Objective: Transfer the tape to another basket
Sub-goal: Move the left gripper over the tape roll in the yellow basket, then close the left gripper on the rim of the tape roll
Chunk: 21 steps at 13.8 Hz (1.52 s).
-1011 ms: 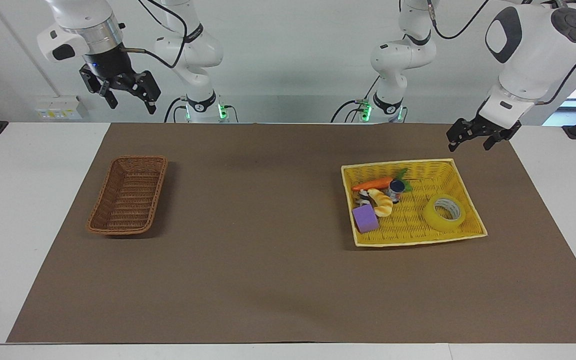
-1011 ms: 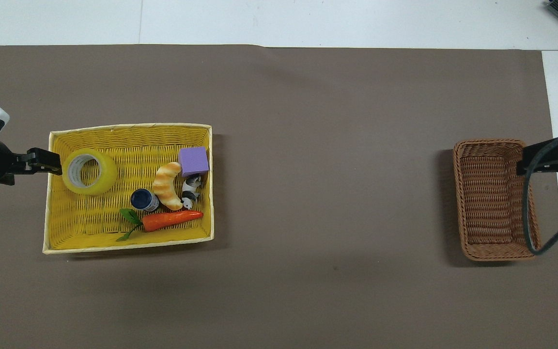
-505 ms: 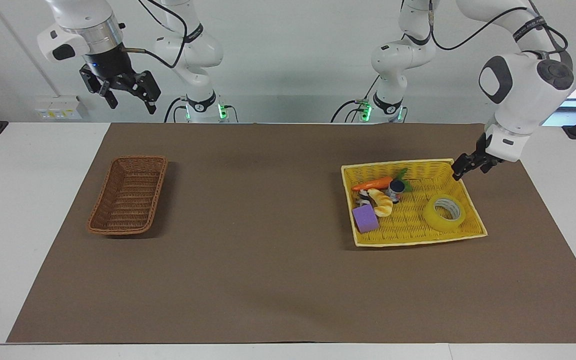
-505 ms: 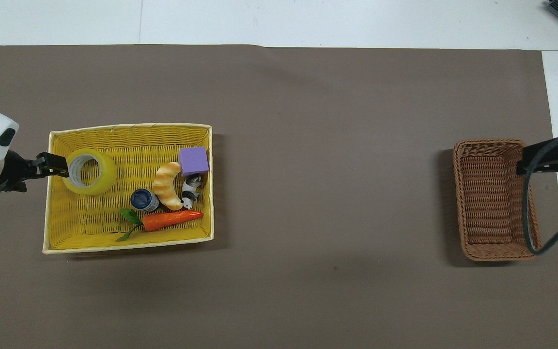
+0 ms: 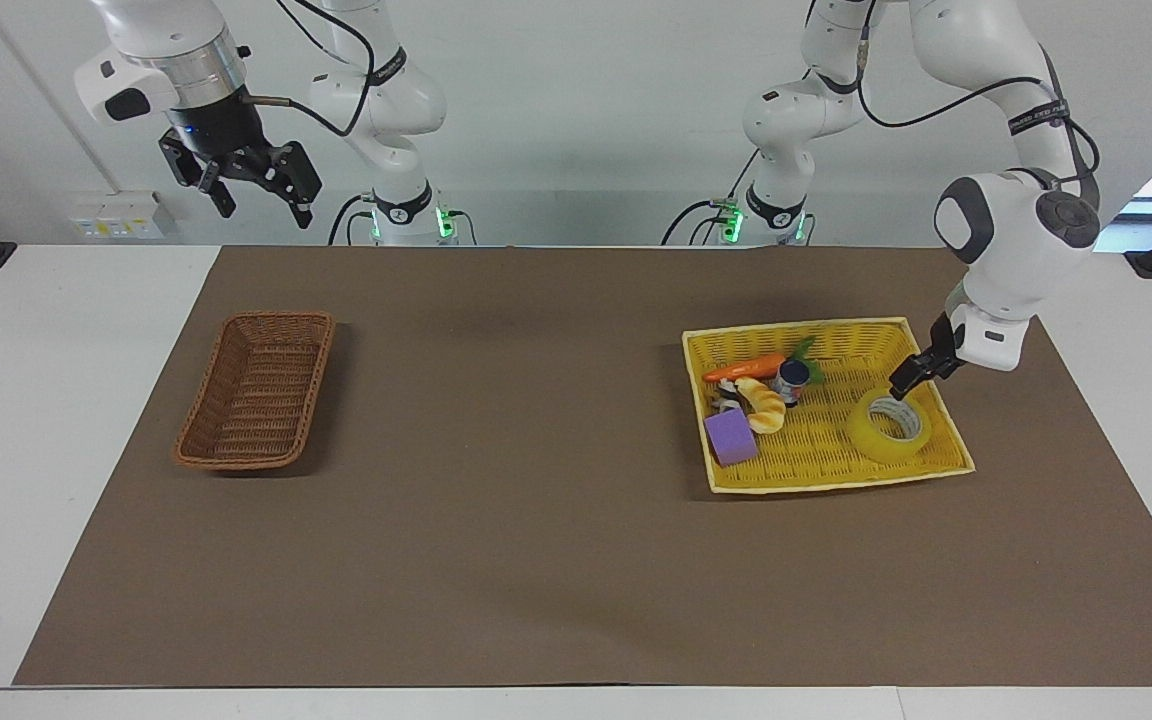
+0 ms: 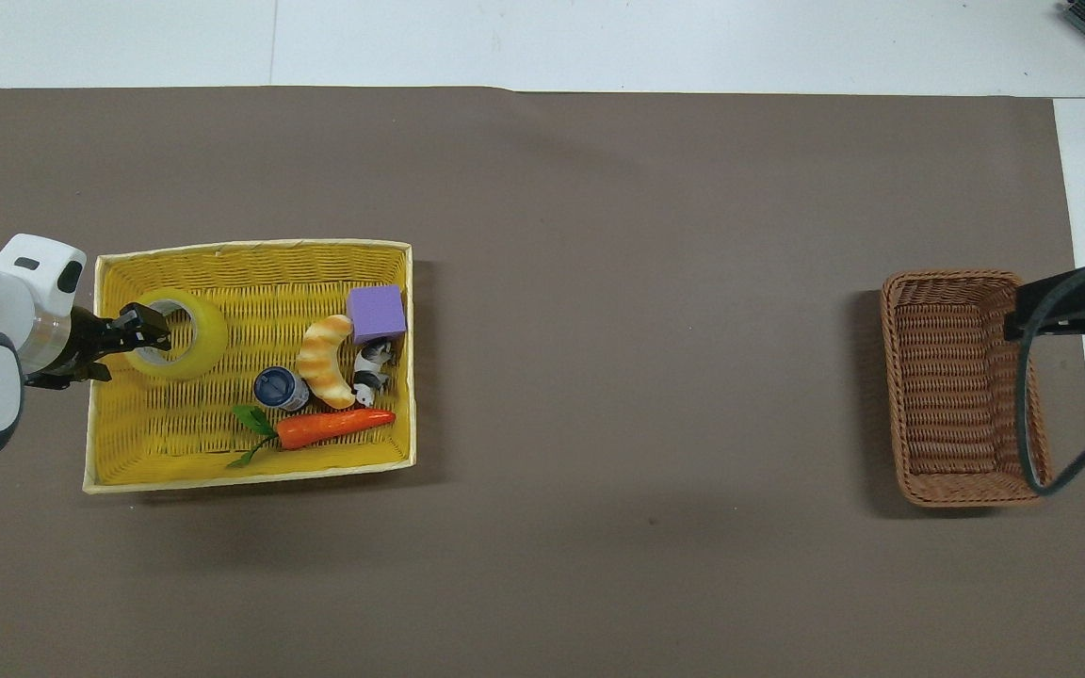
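Presently the left gripper (image 5: 904,381), fingers partly open and gripping nothing, hangs just above the tape (image 5: 889,425), which lies flat, hole upward; right gripper (image 5: 248,185) waits, open.

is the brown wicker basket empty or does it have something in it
Empty: the brown wicker basket shows only bare weave inside; the tape lies in the yellow basket.

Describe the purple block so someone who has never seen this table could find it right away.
Find the flat yellow basket toward the left arm's end of the brown mat. The purple block sits in its corner toward the table's middle, at the edge farthest from the robots, beside a curved bread roll. It is the only square-edged, purple thing among the basket's items.
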Tool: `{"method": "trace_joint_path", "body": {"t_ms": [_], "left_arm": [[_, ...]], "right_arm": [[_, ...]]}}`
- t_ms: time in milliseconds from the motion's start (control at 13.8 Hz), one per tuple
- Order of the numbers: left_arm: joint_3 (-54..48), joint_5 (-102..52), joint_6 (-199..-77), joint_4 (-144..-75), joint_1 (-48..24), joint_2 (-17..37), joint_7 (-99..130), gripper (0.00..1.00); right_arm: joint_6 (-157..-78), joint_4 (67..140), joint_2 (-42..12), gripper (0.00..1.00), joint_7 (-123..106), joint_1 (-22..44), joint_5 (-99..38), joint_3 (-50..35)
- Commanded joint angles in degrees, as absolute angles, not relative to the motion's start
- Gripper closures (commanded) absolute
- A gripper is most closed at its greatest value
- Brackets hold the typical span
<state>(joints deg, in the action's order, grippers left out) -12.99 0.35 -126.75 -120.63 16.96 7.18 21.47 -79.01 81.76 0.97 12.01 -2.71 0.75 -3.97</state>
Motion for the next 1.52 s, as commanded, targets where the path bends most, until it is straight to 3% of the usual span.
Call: {"method": "trace_joint_path", "body": {"t_ms": [0,578,794,1155,1444], "left_arm": [[-13.1,-0.2,-129.6,-121.8,17.3,8.1,22.6,0.24],[-13.1,-0.1,-131.3,-123.2,19.1,8.5,22.6,0.44],[-13.1,-0.1,-131.6,-123.5,19.0,9.1,22.9,0.57],[-13.1,-0.1,-131.7,-123.8,18.9,9.1,22.4,0.99],[-13.1,-0.1,-128.4,-121.0,18.2,9.3,22.9,1.00]], "right_arm": [[-79.2,82.3,1.4,0.00,10.5,-3.3,0.4,-4.3],[-79.2,82.3,1.4,0.00,10.5,-3.3,0.3,-4.3],[-79.2,82.3,1.4,0.00,10.5,-3.3,0.2,-4.2],[-79.2,82.3,1.4,0.00,10.6,-3.3,0.1,-4.2],[-79.2,82.3,1.4,0.00,10.5,-3.3,-0.1,-4.2]]}}
